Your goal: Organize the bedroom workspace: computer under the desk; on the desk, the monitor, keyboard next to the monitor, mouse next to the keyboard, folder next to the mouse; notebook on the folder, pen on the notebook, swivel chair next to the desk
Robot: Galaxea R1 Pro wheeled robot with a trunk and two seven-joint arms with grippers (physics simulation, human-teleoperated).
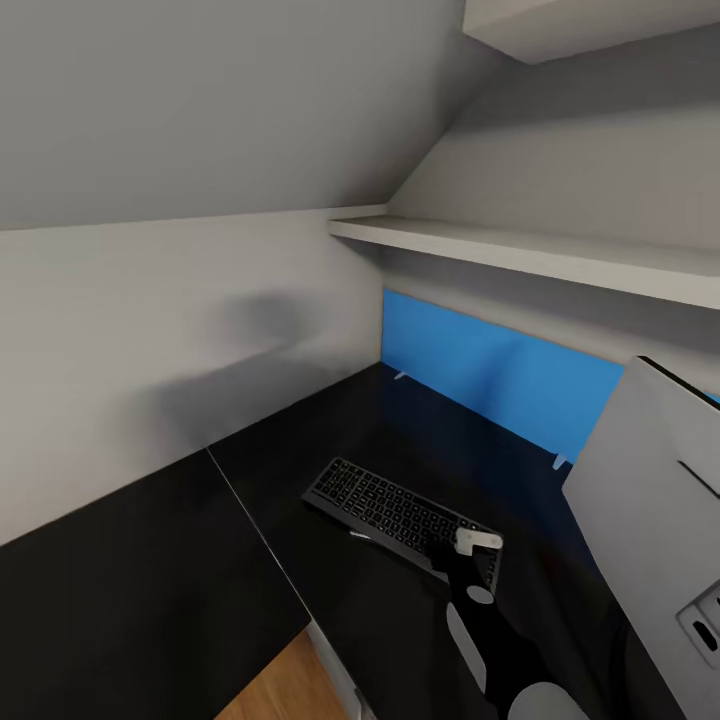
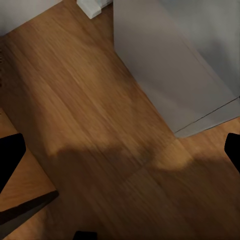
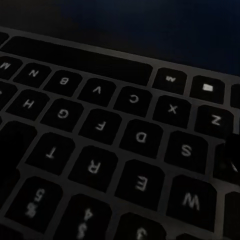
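My head camera looks down from above into the worktop (image 1: pixel 150 560) corner, with the keyboard (image 1: pixel 400 515) in mid-view. My right wrist camera sits almost against that same keyboard (image 3: pixel 110 145), its keys filling the picture. My left wrist camera faces down at the wooden floor (image 2: pixel 95 130), fairly close.

The desk (image 1: pixel 150 560) is shiny black. Its back panel (image 1: pixel 490 375) is bright blue. The keyboard (image 1: pixel 390 505) has a dark grey frame and black keys with pale letters. The monitor (image 1: pixel 650 470) back is light grey. The floor (image 2: pixel 85 115) is brown wood with streaky grain.
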